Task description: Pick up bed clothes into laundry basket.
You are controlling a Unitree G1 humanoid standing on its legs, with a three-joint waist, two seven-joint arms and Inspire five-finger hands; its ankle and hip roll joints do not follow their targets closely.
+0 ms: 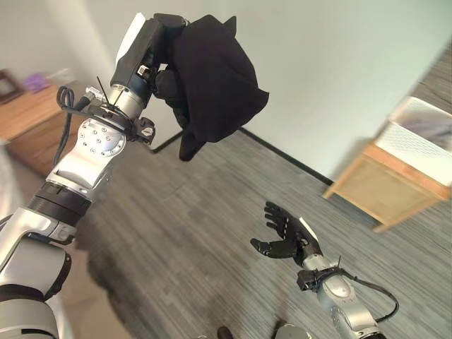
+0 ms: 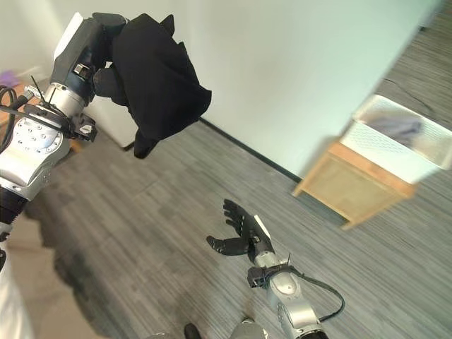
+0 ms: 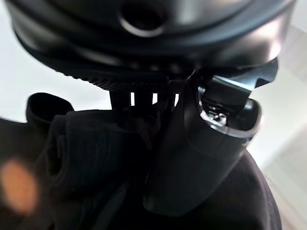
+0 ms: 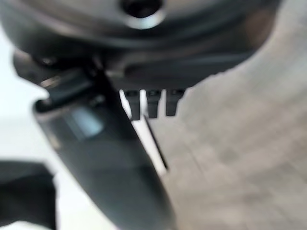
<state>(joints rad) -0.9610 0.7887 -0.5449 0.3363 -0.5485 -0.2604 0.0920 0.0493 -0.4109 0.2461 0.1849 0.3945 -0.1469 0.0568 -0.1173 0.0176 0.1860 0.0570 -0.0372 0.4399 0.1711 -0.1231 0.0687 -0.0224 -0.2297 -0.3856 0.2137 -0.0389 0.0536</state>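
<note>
Currently the left hand (image 1: pixel 164 70) is holding a bunched black cloth garment (image 1: pixel 212 81) up high in the upper left of the frame, fingers curled into the fabric; the left wrist view is showing dark folds wrapped around its thumb and fingers. The garment is hanging free below the hand, one loose corner trailing down toward the grey wood-plank floor (image 1: pixel 212 233), touching nothing else.

Right hand (image 1: pixel 286 232) is sitting low in the lower centre, palm spread, fingers straight, holding nothing.

White mesh laundry basket (image 2: pixel 406 138) is resting on a light wooden side table (image 2: pixel 353 180) at the right edge, well apart from the garment. Something greyish seems to be lying inside it already; too blurred to tell what.

Handling read: the garment is looking soft, light, fully limp, so no stiffness to rely on and it's going to swing with the arm. Not fragile, not slippery. Grip on the bunched middle looks adequate; the hanging corner is the risk, likely to snag the basket rim. Gathering more fabric into the fist, or supporting the tail with the right hand, would help.
</note>
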